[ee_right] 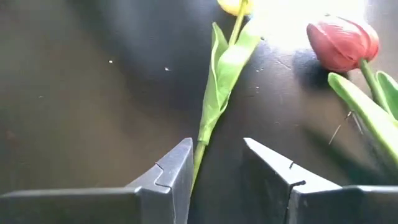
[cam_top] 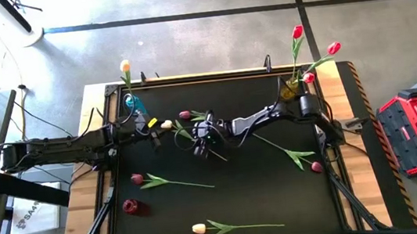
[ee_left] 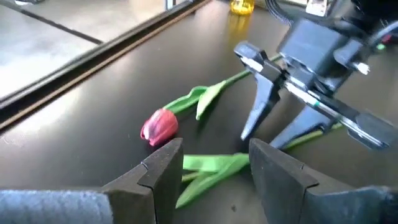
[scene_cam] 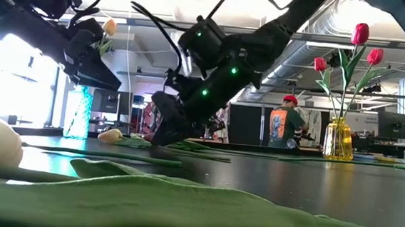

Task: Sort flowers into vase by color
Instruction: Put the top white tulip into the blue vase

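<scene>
My right gripper [cam_top: 202, 141] reaches to the table's middle, open and slanting down. Its fingers stand on either side of the stem [ee_right: 200, 146] of a cream-yellow tulip [cam_top: 166, 124] that lies flat on the black table; I cannot tell whether they touch it. A dark pink tulip [ee_right: 342, 42] lies beside it. My left gripper [cam_top: 153, 131] hovers open just left of these two, with green leaves [ee_left: 208, 167] below its fingers. One cream tulip stands in the teal vase [cam_top: 134, 103] and red tulips stand in the yellow vase [cam_top: 292, 88].
More tulips lie on the table: a pink one [cam_top: 137, 178] at the near left, a cream one [cam_top: 198, 228] by the near edge, and one with its head at the right [cam_top: 316, 166]. There is also a small dark red vase. A person [scene_cam: 286, 123] stands in the room beyond.
</scene>
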Robot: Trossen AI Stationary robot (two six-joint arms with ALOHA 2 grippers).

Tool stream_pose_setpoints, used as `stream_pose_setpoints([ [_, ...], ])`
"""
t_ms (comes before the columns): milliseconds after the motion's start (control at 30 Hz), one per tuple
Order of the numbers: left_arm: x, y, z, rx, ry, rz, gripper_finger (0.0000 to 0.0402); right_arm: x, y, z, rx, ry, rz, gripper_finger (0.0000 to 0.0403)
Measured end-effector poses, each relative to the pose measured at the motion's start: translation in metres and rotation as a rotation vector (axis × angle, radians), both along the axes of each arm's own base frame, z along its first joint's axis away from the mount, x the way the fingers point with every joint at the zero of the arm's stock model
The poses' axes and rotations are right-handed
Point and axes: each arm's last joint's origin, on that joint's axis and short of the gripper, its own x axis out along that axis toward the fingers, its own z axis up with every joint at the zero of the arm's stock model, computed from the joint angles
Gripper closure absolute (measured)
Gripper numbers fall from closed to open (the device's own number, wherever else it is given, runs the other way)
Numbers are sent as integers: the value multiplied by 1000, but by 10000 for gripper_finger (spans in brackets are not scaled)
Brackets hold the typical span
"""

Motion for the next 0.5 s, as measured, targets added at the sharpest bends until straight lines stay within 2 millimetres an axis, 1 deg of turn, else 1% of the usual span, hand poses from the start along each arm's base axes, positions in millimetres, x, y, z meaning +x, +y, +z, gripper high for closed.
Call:
stream_pose_setpoints([
  [167, -1, -1, -3, -22, 30, 3, 229, -1, -2, -6, 8, 26, 9, 279],
  [233, -2, -1, -3, -23, 33, 4, 229, -1, -2, -7, 7, 30, 25, 290],
  [333, -2, -1, -3, -23, 32, 4, 229, -1, -1, -7, 3, 35, 50, 326],
  [433, -2, -1, -3, -23, 32, 4, 229, 0, 0, -7, 7, 34, 56, 379],
  [500, -2, -1, -3, -23, 32, 4, 229, 0, 0, -7, 7, 28, 52, 395],
])
